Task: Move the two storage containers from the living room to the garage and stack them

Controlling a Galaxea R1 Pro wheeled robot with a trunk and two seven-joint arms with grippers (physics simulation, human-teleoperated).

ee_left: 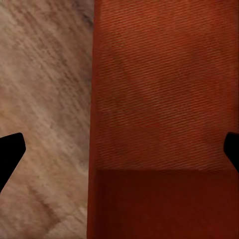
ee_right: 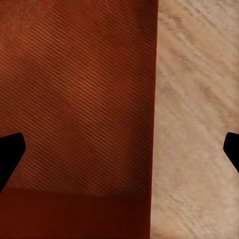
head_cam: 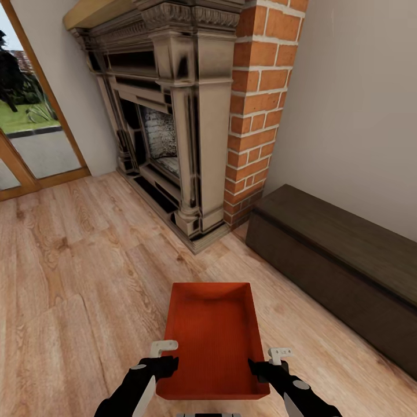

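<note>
cabinet (head_cam: 347, 255) cut off at right edge, both arms cropped at bottom edge

The scene is seen from the head camera high above, angled forward and down across the wood floor (head_cam: 69, 272) toward the fireplace (head_cam: 168, 116) and the dark low cabinet (head_cam: 341, 255), with the orange-red container (head_cam: 211, 339) close beneath it. The same container is viewed from very near by each wrist camera, looking down along the fingers onto one side wall: the left (ee_left: 159, 109) and the right (ee_right: 79, 99). Container and floor planks (ee_left: 45, 99) (ee_right: 199, 124) are shared by all three views.
</note>
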